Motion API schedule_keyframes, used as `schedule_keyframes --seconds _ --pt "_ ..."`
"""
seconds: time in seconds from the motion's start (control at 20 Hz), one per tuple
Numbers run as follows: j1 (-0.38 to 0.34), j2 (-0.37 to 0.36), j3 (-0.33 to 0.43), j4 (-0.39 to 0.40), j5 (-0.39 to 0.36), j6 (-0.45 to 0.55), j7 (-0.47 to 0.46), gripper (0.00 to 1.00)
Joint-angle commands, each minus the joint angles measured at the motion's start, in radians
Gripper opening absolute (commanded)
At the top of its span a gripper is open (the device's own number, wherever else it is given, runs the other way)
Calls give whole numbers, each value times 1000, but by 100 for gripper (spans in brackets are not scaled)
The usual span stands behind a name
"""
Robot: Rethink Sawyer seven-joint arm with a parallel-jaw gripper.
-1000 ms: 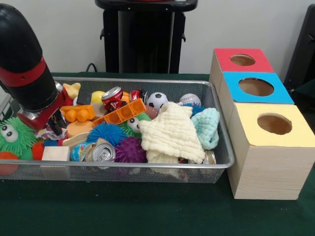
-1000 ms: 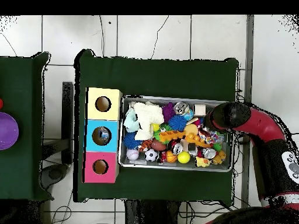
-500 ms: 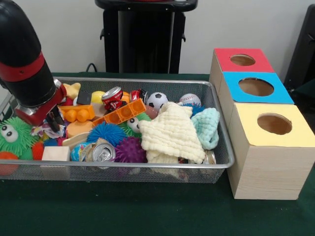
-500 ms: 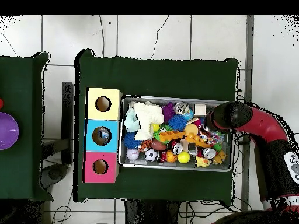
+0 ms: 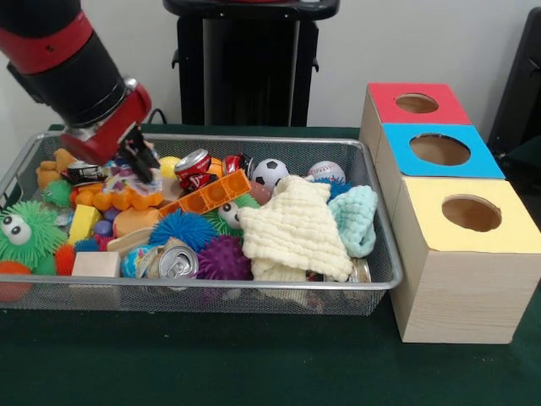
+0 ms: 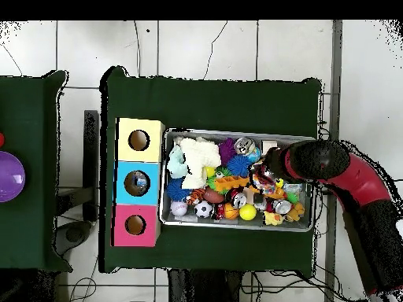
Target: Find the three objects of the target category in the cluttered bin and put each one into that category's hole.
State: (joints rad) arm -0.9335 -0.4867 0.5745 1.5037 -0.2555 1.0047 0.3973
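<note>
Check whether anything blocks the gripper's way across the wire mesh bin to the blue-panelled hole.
Nothing tall. Between the gripper and the round hole in the blue panel lie only low clutter, like the cream knitted cloth, and the rim of the silver wire mesh bin.

No text, number or brand can be read with certainty. The crushed red drink can [image 5: 194,168], lying in the silver wire-mesh bin [image 5: 211,298] just left of the black-and-white soccer ball [image 5: 270,172], bears white lettering, too small and crumpled to make out. Nothing else carries legible marking.
</note>
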Motion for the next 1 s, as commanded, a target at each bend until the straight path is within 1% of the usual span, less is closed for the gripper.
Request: schedule_keyframes --seconds 0.05,0.15,0.3,0.35,0.65,0.8,0.9,1.0 --pt "-9 13 213 235 96 -243 109 0" --pt "-2 28 216 237 109 -277 136 0" --pt "-2 45 222 236 110 -315 133 0" --pt "6 53 212 230 103 -329 136 0" --pt "20 80 162 198 80 -348 132 0" --pt "27 83 144 185 69 -342 128 0" --pt "38 78 121 174 61 -329 136 0" --pt "72 56 55 159 65 -300 204 0"
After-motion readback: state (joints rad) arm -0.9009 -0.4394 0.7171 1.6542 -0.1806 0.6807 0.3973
